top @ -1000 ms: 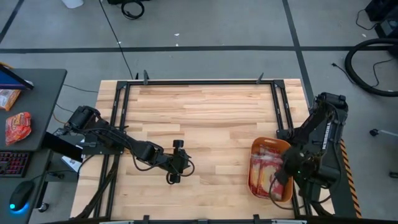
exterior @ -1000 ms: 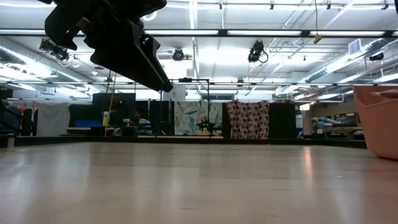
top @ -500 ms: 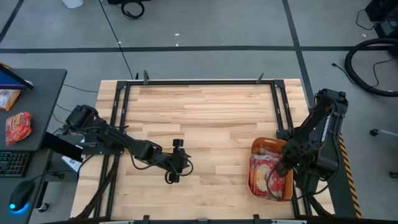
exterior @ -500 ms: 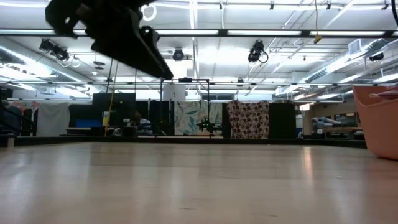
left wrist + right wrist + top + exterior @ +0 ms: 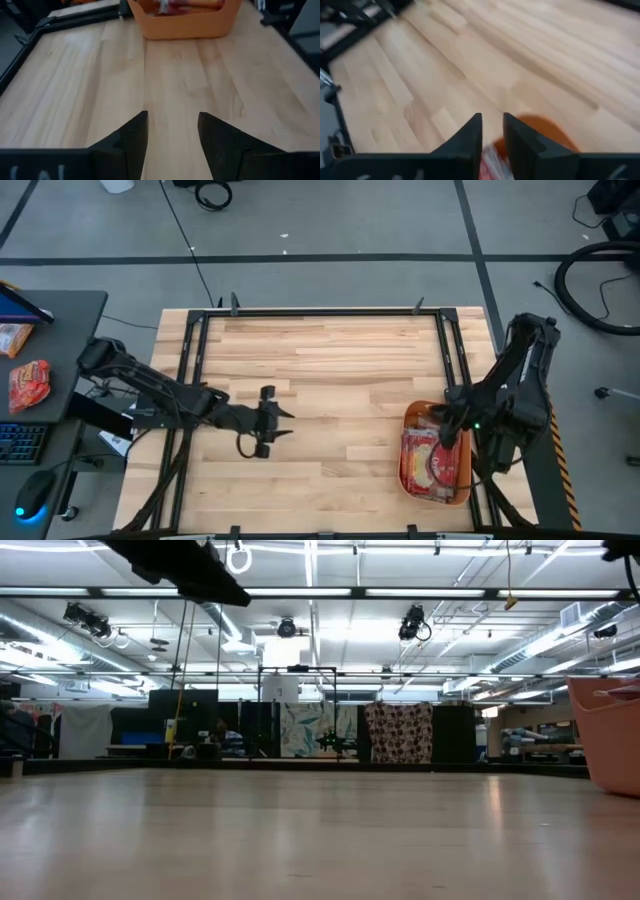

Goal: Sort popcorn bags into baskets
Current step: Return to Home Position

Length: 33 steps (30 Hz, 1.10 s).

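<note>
The orange basket [image 5: 437, 465] stands at the table's near right, with several red and cream popcorn bags [image 5: 425, 467] lying flat inside it. My right gripper [image 5: 445, 426] hovers over the basket's far end, its fingers [image 5: 470, 135] a narrow gap apart and nothing between them. The basket's rim [image 5: 547, 131] and a bag [image 5: 489, 161] show just beyond those fingers. My left gripper [image 5: 280, 423] hangs open over bare wood left of the table's middle, pointing toward the basket [image 5: 185, 22]. In the low view only the basket's wall [image 5: 610, 730] shows at the right.
A black metal frame [image 5: 190, 350] runs round the tabletop. Bare wood [image 5: 340, 370] spans the table's middle and far part. A desk [image 5: 50, 350] beside the table's left edge carries another red packet [image 5: 28, 383] and a keyboard.
My left gripper has risen and drawn back toward the table's left edge, climbing almost out of the low view. My right gripper has lifted and moved from over the basket's near part to its far end, turning as it went.
</note>
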### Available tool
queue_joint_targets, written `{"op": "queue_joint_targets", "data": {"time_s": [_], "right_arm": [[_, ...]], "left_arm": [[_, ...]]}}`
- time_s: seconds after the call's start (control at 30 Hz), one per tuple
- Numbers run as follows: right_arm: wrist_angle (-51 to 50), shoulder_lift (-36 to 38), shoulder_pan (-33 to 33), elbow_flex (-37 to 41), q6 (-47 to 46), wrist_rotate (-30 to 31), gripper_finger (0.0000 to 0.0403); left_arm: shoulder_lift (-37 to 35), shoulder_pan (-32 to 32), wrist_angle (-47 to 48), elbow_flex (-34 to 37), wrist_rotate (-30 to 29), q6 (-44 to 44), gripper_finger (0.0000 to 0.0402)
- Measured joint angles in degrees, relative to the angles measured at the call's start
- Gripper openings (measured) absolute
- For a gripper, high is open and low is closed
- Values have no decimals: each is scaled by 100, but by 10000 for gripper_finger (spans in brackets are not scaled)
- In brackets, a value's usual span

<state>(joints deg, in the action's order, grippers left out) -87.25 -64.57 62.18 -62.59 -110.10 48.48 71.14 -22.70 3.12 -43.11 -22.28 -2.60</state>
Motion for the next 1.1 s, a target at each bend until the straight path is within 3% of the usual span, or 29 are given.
{"op": "queue_joint_targets", "data": {"time_s": [0.23, 0.5, 0.7, 0.87, 0.97, 1.1], "right_arm": [[936, 627, -507, 542, 1026, 418, 11], [3298, 1380, -1258, 1814, 2614, 386, 14], [5529, 1693, -1999, 2500, 4516, -54, 6], [6763, 1707, -2698, 2778, 5899, -664, 12], [7065, 1756, -3083, 2861, 6602, -1175, 10], [6869, 2028, -3480, 2872, 7081, -1297, 6]], "left_arm": [[-870, 369, -785, 917, 288, -18, 176], [-1964, 1157, -1465, 1876, 893, -197, 176], [-2644, 1709, -1543, 2250, 1259, -215, 176], [-3147, 2200, -1559, 2675, 1448, -192, 176], [-3472, 2443, -1590, 2946, 1646, -332, 176], [-3968, 2636, -1629, 3219, 1754, -455, 171]]}}
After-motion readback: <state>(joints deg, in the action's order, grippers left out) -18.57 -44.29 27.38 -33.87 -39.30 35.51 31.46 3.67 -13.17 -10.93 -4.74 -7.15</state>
